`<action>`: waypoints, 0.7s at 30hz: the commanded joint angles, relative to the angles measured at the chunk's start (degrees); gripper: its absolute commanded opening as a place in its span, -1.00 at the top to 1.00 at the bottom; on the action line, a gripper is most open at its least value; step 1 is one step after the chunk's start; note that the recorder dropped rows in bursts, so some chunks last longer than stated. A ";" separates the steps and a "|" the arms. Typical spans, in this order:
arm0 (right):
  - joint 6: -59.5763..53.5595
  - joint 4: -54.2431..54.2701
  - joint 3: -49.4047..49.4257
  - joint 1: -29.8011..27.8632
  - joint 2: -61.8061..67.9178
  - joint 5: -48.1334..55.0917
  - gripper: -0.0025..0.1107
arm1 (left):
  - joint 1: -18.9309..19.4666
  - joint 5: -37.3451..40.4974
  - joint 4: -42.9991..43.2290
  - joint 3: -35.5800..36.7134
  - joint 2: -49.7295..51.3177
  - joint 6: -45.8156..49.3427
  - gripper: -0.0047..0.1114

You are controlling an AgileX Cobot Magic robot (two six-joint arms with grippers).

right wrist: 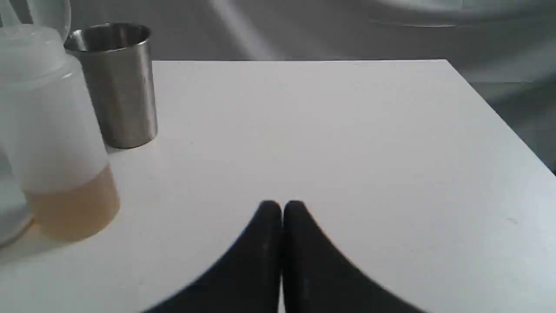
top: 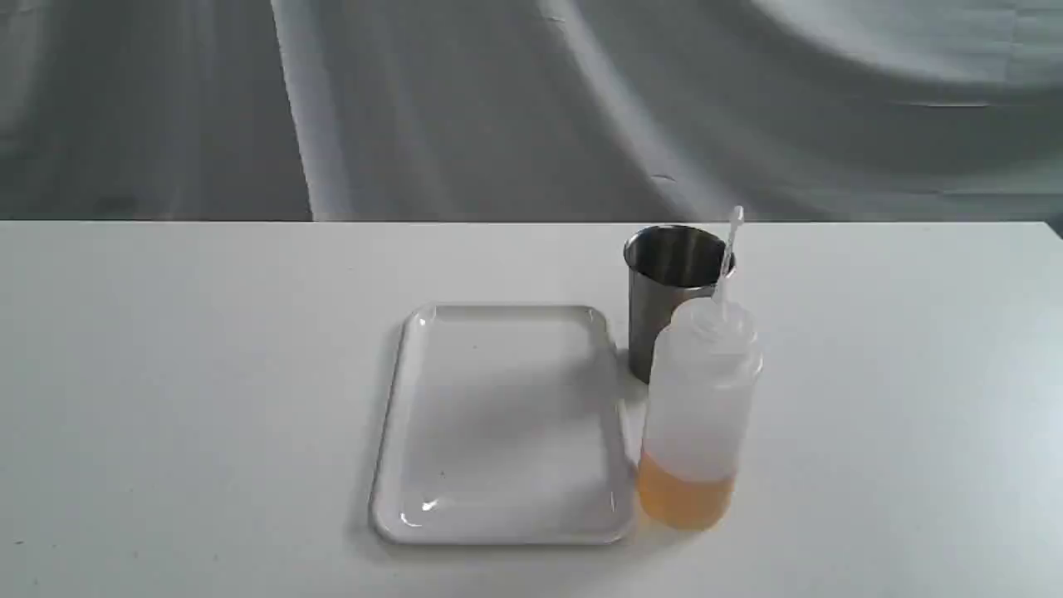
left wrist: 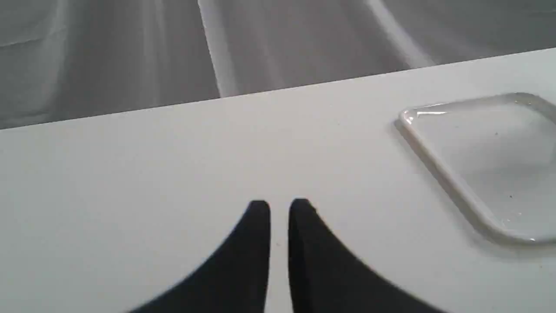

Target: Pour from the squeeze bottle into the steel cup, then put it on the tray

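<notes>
right hand (right wrist: 282, 208) pressed together | squeeze bottle (right wrist: 56, 130) well apart | left hand (left wrist: 279, 205) near-closed

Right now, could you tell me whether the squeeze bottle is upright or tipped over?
Upright: the squeeze bottle stands on its base on the table, nozzle up, amber liquid settled at the bottom.

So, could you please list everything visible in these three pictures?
squeeze bottle: 1, translucent whitish with amber liquid, upright on the table right of the tray
steel cup: 1, silver, upright behind the bottle
tray: 1, glossy white, table centre
table: 1, white, under everything
backdrop cloth: 1, grey, behind the table
left end effector: 1, black, over bare table apart from the tray, nearly shut, empty
right end effector: 1, black, over bare table apart from bottle and cup, shut, empty
</notes>
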 commanded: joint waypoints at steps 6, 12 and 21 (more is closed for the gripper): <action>0.10 0.15 0.22 -0.46 -0.33 -0.04 0.96 | -0.18 -0.37 0.03 0.25 -0.28 -0.10 0.78; 0.10 8.66 0.22 -0.46 -0.33 -0.06 0.96 | -0.18 -0.37 0.03 0.25 -0.28 -0.10 0.78; 0.10 10.94 -10.36 -0.46 -0.33 8.32 0.96 | -0.18 -0.37 0.03 0.25 -0.28 -0.10 0.78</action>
